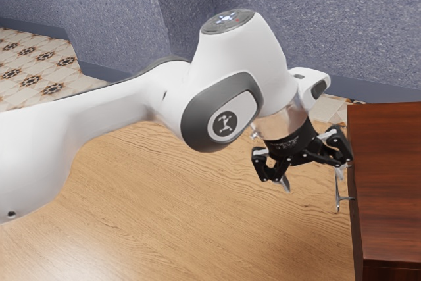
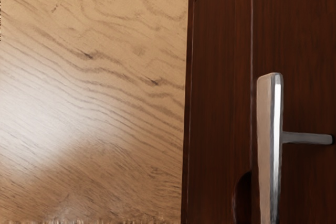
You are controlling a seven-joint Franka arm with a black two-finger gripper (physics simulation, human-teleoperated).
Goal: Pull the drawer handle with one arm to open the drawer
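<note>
Here, a white arm (image 1: 131, 116) reaches toward a dark wooden drawer (image 1: 388, 176) at the exterior view's right. The claw (image 1: 314, 181) is spread wide and grips nothing; one finger (image 1: 339, 156) sits by the top of the thin metal handle (image 1: 338, 195) — a stiff, smooth, likely slippery bar. It is best pinched mid-bar, near its post — the drawer probably slides heavily.

Polished metal handle (image 2: 269, 145), dark glossy wood drawer (image 2: 220, 103)
</note>
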